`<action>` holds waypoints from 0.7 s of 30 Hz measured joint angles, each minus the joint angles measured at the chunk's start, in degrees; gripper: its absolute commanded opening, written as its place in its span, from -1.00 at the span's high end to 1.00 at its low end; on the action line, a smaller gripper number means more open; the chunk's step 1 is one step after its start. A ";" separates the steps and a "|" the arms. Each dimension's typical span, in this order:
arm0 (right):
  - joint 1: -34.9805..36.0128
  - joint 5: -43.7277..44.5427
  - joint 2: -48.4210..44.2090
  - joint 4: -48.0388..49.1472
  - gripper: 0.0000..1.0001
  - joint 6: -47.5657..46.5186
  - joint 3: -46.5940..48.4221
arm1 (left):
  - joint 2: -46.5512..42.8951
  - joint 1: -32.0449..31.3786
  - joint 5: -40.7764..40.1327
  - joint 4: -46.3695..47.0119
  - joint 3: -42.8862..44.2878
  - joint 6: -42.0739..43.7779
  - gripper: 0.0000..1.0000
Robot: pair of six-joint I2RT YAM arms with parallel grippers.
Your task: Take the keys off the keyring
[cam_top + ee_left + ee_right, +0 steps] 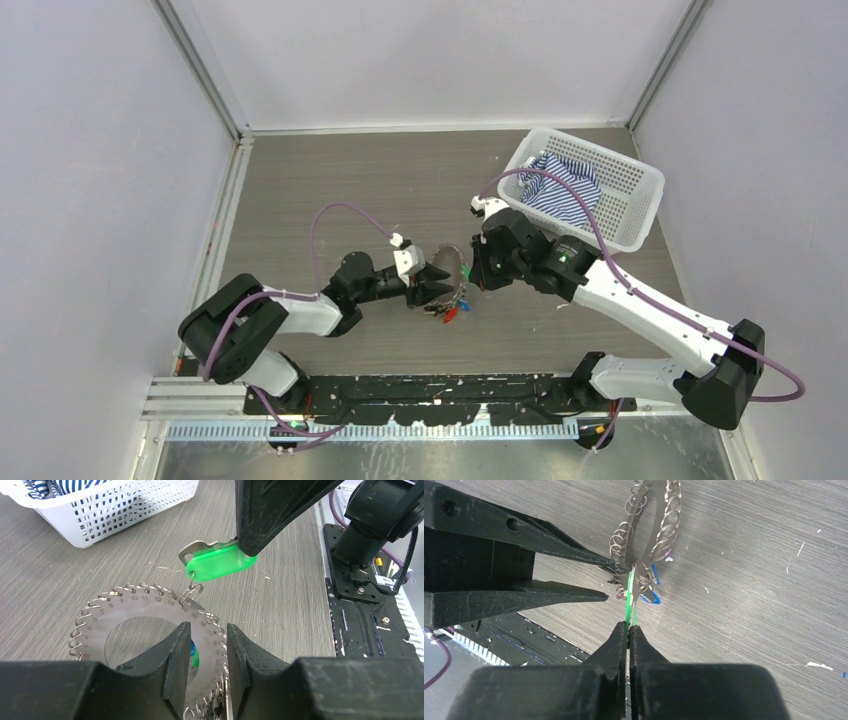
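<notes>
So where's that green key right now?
Near the centre of the top view, the green key is pinched in the right gripper, linked by a small loop to the rim of the keyring, which the left gripper is not holding.

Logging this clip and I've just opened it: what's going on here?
Two arms are working on one keyring. The left gripper is opening at its rim. The right gripper is shut on the green key, which is hooked to the keyring by a small loop. Other keys hang from the lower rim. No loose key is in view.
</notes>
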 measured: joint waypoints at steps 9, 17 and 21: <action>0.00 -0.59 0.13 -0.44 0.98 -0.79 0.68 | 2.38 0.00 -0.04 0.46 2.05 0.02 0.27; 0.00 -1.60 0.13 -0.74 0.98 -0.92 0.68 | 2.49 0.00 0.57 0.87 3.08 0.04 0.27; 0.00 -1.86 0.13 -0.74 0.98 -0.92 0.68 | 3.21 0.00 1.99 1.25 4.22 -0.13 0.25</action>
